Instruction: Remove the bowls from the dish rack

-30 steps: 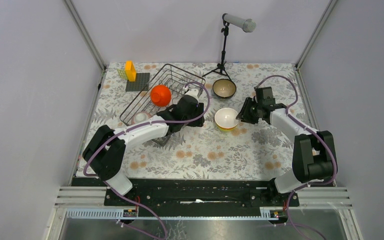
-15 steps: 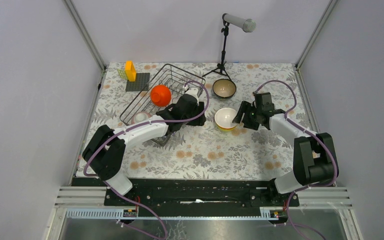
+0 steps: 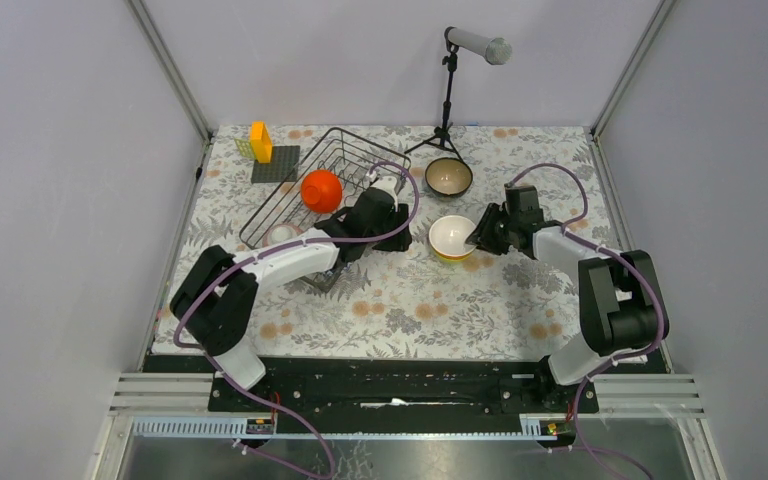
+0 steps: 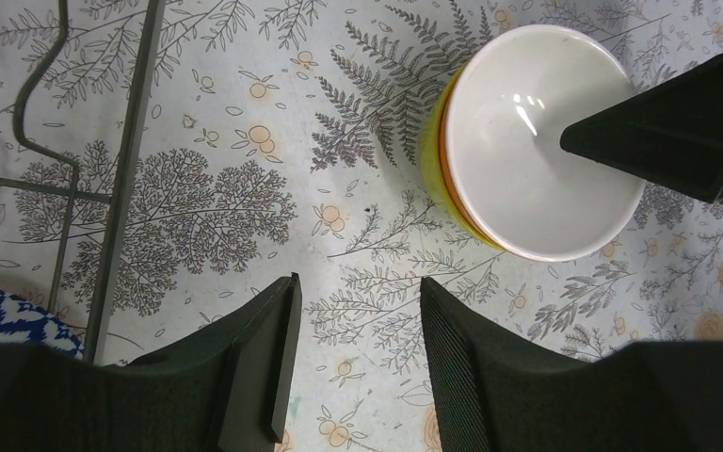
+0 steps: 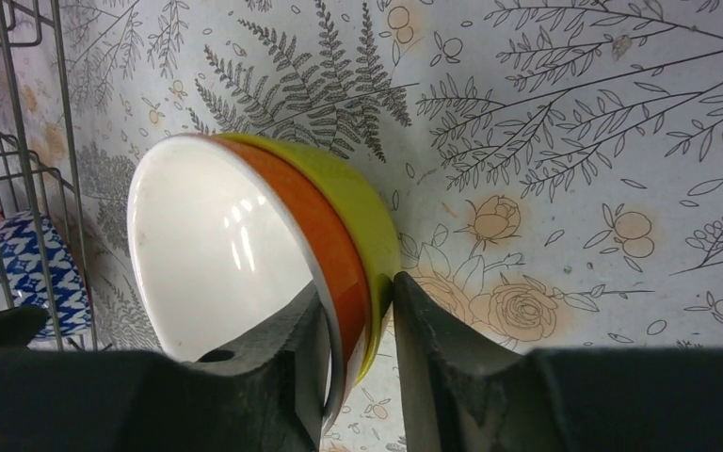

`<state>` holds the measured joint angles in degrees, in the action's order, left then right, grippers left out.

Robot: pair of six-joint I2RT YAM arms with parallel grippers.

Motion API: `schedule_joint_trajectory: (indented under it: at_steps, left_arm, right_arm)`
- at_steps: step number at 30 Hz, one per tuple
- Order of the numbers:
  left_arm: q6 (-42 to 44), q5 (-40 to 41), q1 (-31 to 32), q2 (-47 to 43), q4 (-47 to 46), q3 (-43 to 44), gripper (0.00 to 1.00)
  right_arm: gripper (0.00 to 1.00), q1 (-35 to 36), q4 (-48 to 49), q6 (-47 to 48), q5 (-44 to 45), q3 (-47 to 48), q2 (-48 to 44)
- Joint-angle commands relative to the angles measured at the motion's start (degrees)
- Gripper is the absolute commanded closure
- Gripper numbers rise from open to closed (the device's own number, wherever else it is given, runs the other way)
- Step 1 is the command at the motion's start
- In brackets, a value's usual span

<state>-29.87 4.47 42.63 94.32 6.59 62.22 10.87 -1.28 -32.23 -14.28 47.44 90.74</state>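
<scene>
Glossy, smooth bowls; dark metal wire dish rack.

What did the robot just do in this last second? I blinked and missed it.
The right hand stayed at the nested bowls and closed its fingers slightly over the rim, one finger inside, one outside; it appears to grip them. The left hand, open, the dish rack, its orange bowl and the brown bowl stayed put.
</scene>
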Motion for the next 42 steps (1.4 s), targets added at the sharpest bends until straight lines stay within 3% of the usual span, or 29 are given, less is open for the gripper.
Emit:
schedule_joint_trajectory:
  at_steps: [1,4,7,21,28,36,39,42]
  left_arm:
    - [-0.3,-1.6,-0.7,1.4,-2.9,0.6,0.46]
    - [-0.1,-1.6,-0.7,1.4,-2.9,0.6,0.46]
    - [0.0,-1.5,-0.9,1.3,-2.9,0.6,0.46]
    - [0.3,-2.0,-1.1,0.2,-2.8,-0.2,0.46]
    - [0.5,-1.9,-1.5,-1.2,-2.4,-1.1,0.46]
    - [0.8,-1.5,-1.8,-3.3,-1.7,-1.6,0.46]
    - [0.9,-1.1,-1.8,-4.5,-1.3,-1.7,0.46]
    - [0.9,-0.6,-1.8,-5.8,-1.2,-1.9,0.46]
  right_arm:
    - [0.68,0.5,2.5,-1.1,1.5,1.3,0.4]
    - [0.77,0.1,1.7,-0.8,4.3,2.4,0.5]
    - [0.79,-1.4,-0.4,-0.6,6.0,3.2,0.9]
    - [0.78,-9.0,-3.5,0.3,15.5,12.0,5.7]
    - [0.65,-9.7,-5.9,1.2,17.0,17.8,9.5]
    - [0.32,-9.7,-8.1,2.6,17.7,18.4,5.7]
    - [0.35,-9.7,-9.6,3.4,18.1,18.3,2.3]
    - [0.55,-9.8,-10.8,4.0,17.8,17.3,-1.7]
